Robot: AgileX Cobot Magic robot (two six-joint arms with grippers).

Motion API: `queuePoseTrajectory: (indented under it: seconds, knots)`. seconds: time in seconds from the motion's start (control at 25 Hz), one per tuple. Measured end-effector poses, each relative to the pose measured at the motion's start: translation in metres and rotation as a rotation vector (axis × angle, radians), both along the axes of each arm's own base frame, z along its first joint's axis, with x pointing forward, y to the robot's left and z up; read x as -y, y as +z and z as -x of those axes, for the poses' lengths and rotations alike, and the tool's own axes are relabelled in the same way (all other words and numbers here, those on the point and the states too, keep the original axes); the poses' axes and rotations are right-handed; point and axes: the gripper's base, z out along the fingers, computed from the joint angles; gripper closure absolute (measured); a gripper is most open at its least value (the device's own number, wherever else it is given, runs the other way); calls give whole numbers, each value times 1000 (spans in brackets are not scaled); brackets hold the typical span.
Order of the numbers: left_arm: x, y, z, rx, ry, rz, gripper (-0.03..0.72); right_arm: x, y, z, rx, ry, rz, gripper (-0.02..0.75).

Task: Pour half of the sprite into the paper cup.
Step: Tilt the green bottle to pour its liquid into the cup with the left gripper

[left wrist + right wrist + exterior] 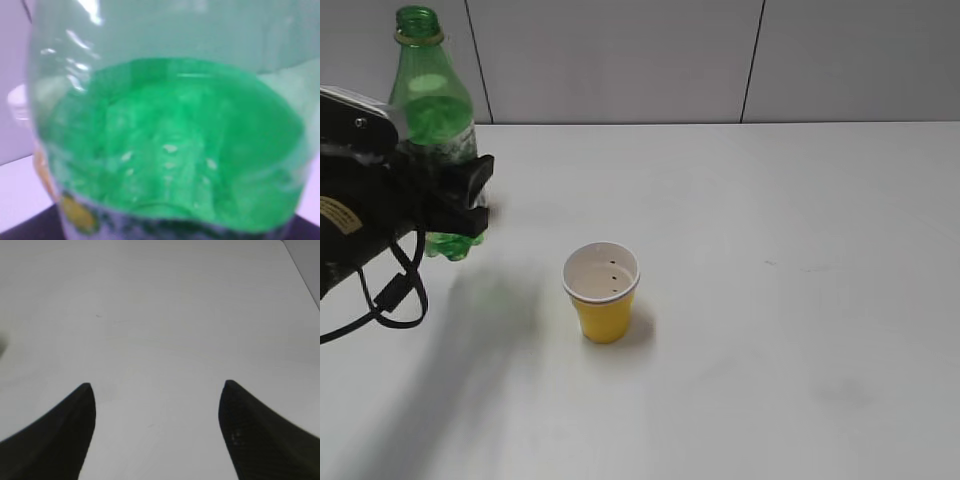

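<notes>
The sprite bottle (432, 110) is green, uncapped, with a yellowish neck ring. It is upright and lifted off the table at the far left. My left gripper (460, 195) is shut on its middle. In the left wrist view the sprite (170, 150) fills the frame, blurred; the jaws are hidden behind it. The yellow paper cup (602, 293) stands upright on the table, to the right of and nearer than the bottle, apart from it. Its white inside looks empty. My right gripper (157, 387) is open and empty above bare table; it does not show in the exterior view.
The white table (790, 250) stretches to the right and back to a grey panelled wall (620, 60). A black cable (395, 295) loops down from my left arm. The table's far right edge (300, 275) shows in the right wrist view.
</notes>
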Motion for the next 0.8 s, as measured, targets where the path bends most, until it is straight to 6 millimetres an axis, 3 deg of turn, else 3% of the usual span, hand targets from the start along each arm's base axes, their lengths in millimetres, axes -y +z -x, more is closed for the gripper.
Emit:
queuePoseTrajectory:
  seconds: [0.4, 0.8]
  knots:
    - [8, 8, 38, 3, 58, -112, 232, 0, 0, 0, 0, 0, 0, 163]
    - [12, 8, 50, 13, 132, -326, 232, 0, 0, 0, 0, 0, -1, 163]
